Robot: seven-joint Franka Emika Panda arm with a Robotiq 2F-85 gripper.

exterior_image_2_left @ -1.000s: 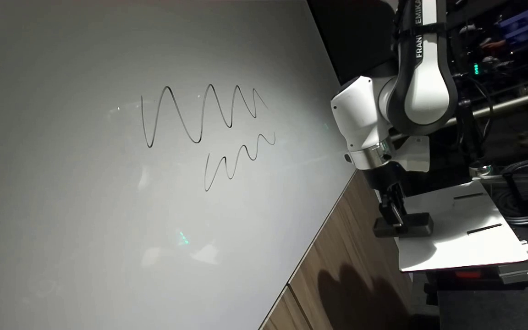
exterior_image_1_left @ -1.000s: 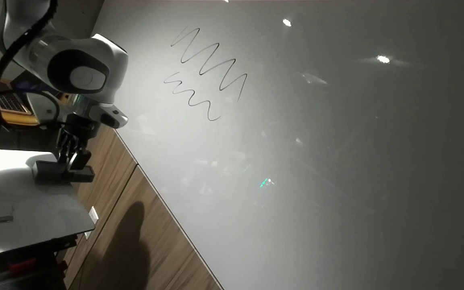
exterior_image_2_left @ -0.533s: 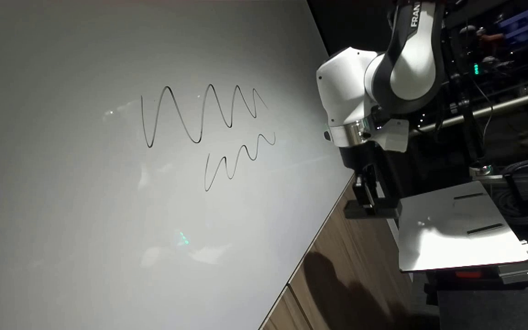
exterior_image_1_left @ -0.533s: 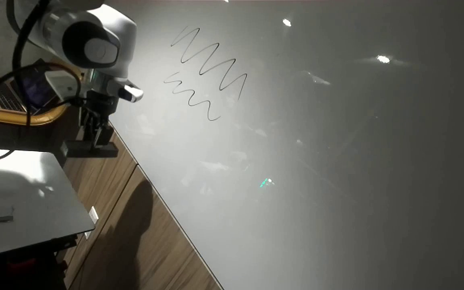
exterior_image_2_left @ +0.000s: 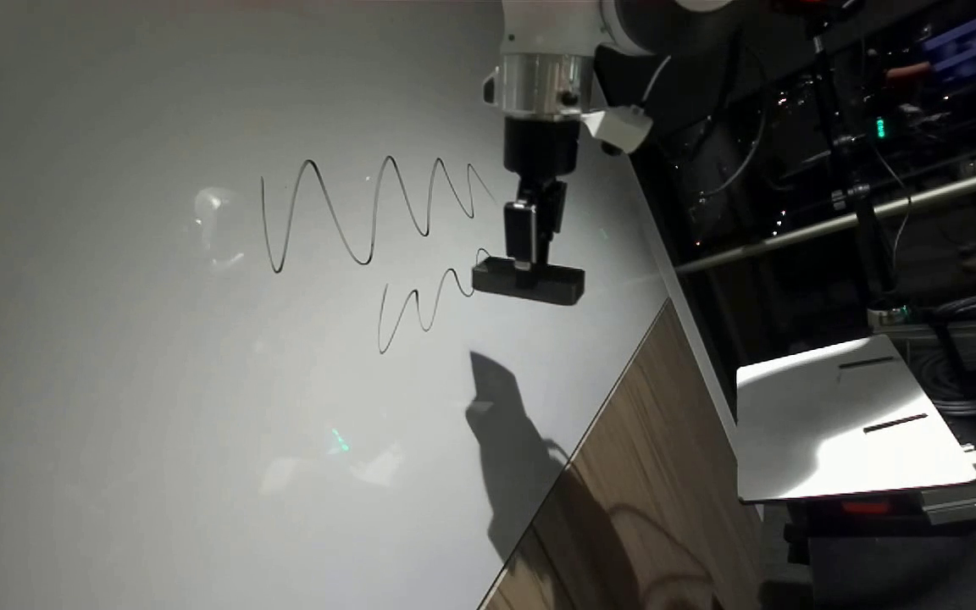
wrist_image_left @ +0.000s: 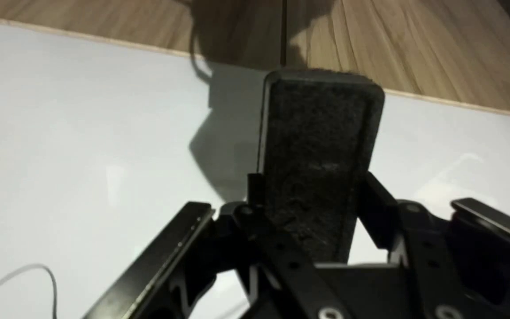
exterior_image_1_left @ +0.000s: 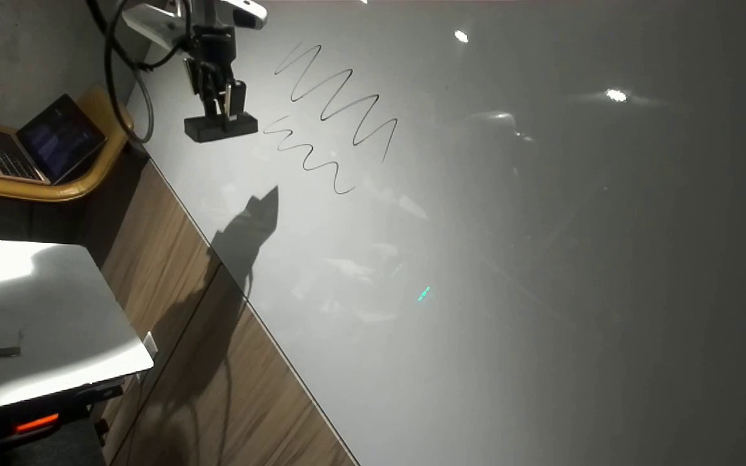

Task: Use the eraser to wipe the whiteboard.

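Note:
My gripper is shut on the eraser, a dark oblong block whose worn flat face shows in the wrist view. In both exterior views the eraser hangs in front of the whiteboard, near its lower corner. Its shadow falls well away from it, so the block looks apart from the surface. Two dark squiggles mark the board: a larger upper one and a smaller lower one. The eraser covers part of the lower squiggle's end in an exterior view. A piece of pen line shows at the wrist view's lower left.
Wood panels run along the board's lower edge. A small white table stands beside them. A laptop rests on a yellow chair close to the arm's side. A loose cable loops from the arm.
The gripper has carried the eraser up from the table, past the wood panels, to in front of the whiteboard. Its shadow now falls partly on the board. Both squiggles look the same.

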